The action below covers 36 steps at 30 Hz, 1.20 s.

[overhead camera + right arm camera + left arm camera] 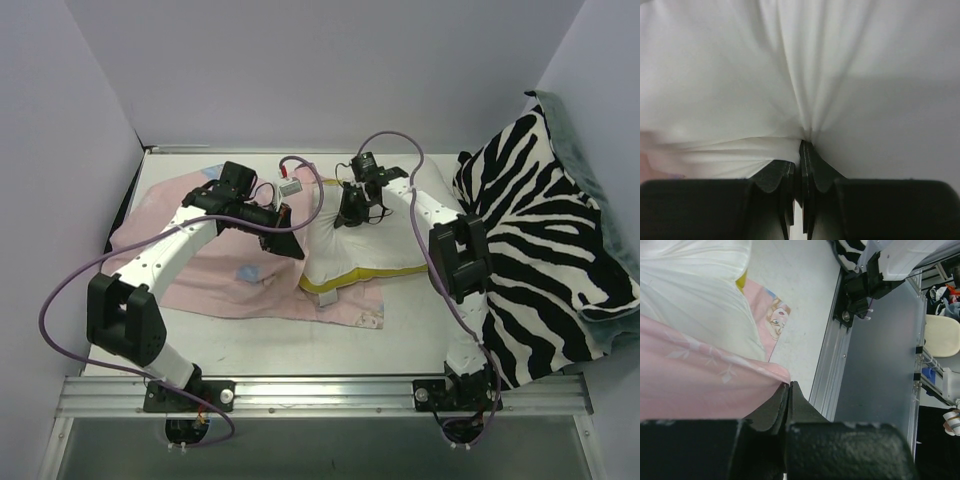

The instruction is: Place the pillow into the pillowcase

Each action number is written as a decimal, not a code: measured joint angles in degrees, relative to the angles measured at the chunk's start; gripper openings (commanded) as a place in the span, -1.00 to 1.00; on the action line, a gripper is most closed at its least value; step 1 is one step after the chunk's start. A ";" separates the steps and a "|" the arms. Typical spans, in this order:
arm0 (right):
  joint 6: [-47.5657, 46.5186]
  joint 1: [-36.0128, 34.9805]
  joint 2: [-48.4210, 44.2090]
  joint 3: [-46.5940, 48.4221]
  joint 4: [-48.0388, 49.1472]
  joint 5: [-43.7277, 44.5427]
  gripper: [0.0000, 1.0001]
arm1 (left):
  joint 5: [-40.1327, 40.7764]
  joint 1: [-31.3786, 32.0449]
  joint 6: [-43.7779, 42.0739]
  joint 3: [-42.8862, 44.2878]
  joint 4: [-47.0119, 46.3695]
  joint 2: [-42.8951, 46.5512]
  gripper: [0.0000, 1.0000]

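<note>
Pillow: a plump white cushion (365, 245) with a yellow band along its near edge, at the centre of the top view, lying on the right end of the pillowcase.
Pillowcase: thin fabric (215, 270) showing its pale pink side, spread flat on the bench from centre left to below the pillow. A strip sticks out under the pillow's near edge.
Left gripper: clenched (789, 390) on a fold of the pillowcase (700, 385), with the pink edge pinched between its fingertips. In the top view it sits just left of the pillow's left side (292, 243).
Right gripper: clamped (801, 150) on a bunch of the pillow's white cloth (790, 65), with creases fanning out from the pinch. In the top view it is on the left part of the pillow's top.
Print: a blonde cartoon face (777, 317) shows on a turned corner of the pillowcase, right of the pillow (695, 300) in the left wrist view.
Bench: white surface (300, 345), with a metal rail (330, 392) along its near edge.
Blanket: zebra-striped (540, 250), heaped at the right of the frame, apart from the pillow.
</note>
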<state>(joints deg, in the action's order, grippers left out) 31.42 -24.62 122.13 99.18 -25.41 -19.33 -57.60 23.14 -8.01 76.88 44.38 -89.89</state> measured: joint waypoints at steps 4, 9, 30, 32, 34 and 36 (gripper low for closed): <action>5.07 -0.11 -1.40 -2.43 2.38 3.21 -1.00 | -2.38 0.04 0.09 3.15 0.55 -0.02 -1.00; 8.72 -1.49 -1.84 -5.01 5.66 5.79 -1.00 | -2.32 1.09 2.47 7.52 -2.12 -1.27 -0.95; -5.42 4.59 -17.35 -17.33 8.00 -18.05 0.24 | 24.24 2.56 2.12 -4.20 -3.61 16.98 0.15; -8.09 3.13 -22.05 -20.96 6.64 -19.08 0.19 | 28.02 7.10 1.31 -7.06 -2.56 20.20 0.14; -9.51 1.33 -24.57 -23.54 5.84 -20.17 0.18 | 31.19 10.69 0.92 -9.11 -1.38 20.59 0.15; -9.99 -0.39 -24.87 -25.05 5.29 -21.24 0.18 | 34.58 12.52 0.85 -10.82 -1.11 18.67 0.17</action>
<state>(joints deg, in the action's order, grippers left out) 21.43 -25.02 97.25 74.13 -20.12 -40.58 -23.03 35.66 -7.16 66.06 43.27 -71.22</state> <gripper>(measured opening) 0.596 0.573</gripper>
